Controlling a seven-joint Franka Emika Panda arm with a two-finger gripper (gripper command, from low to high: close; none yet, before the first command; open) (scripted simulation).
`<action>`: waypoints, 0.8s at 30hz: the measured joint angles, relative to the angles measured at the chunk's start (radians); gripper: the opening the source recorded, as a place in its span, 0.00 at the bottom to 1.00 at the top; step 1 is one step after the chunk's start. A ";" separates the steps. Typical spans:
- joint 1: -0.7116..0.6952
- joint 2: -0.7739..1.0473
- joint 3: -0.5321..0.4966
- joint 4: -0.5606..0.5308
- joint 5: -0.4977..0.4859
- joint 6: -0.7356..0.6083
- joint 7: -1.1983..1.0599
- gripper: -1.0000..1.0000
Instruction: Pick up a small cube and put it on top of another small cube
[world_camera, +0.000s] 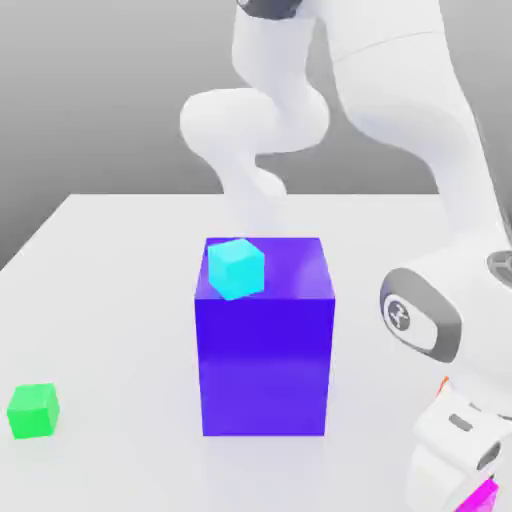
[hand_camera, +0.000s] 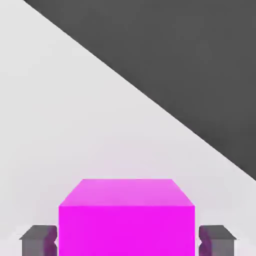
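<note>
The small cube (hand_camera: 127, 210), plain magenta-pink, sits on the white table between my two dark fingers (hand_camera: 39, 239). My gripper (hand_camera: 127, 241) straddles it with a narrow gap at each side. In the exterior view a corner of the small cube (world_camera: 482, 497) shows under my white hand at the bottom right. A cyan cube (world_camera: 236, 268) of similar size rests on the top of the big blue-purple block (world_camera: 265, 360), at its near-left corner in the exterior view.
A green cube (world_camera: 33, 410) lies on the table at the exterior view's left. An orange sliver (world_camera: 444, 382) peeks out behind my forearm. The table's edge (hand_camera: 150, 100) runs close beyond the small cube, with dark floor past it.
</note>
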 joint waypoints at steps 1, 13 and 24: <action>0.000 0.000 0.000 0.000 0.000 0.000 0.000 0.00; -0.205 -0.223 -0.054 -0.107 0.081 -0.118 -0.194 0.00; -0.542 -0.404 -0.283 -0.287 0.193 -0.111 -0.558 0.00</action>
